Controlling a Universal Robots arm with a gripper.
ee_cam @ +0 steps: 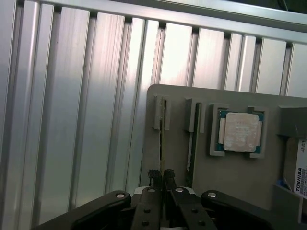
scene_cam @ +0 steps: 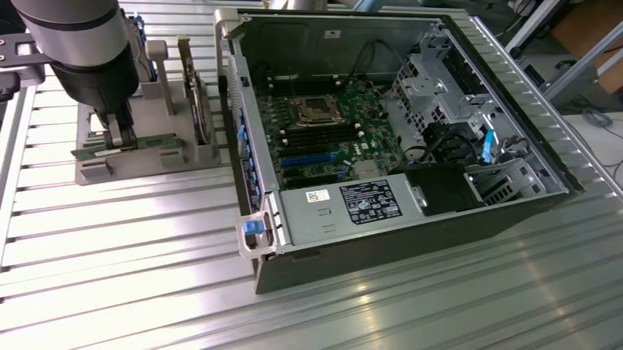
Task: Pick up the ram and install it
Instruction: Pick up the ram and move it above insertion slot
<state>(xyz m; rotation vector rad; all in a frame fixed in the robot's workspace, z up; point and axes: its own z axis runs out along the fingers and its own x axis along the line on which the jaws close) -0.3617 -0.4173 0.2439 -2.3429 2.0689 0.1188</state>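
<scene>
The ram (ee_cam: 161, 143) is a thin green stick standing on edge in a slot of the grey holder (ee_cam: 225, 187). My gripper (ee_cam: 161, 178) is down over it, its black fingertips (ee_cam: 153, 178) pressed against both faces of the stick. A second stick of the same kind (ee_cam: 190, 143) stands in the neighbouring slot. In the exterior view my gripper (scene_cam: 118, 140) is at the holder (scene_cam: 146, 162) on the exterior view's left, with the green ram (scene_cam: 148, 140) showing beside the fingers.
An open computer case (scene_cam: 545, 164) lies to the exterior view's right of the holder, with its motherboard and dark memory slots (scene_cam: 316, 135) exposed. The holder also carries a square silver CPU (ee_cam: 241, 132) and a hard drive (ee_cam: 300, 170). Everything rests on a ribbed aluminium table (scene_cam: 127, 240).
</scene>
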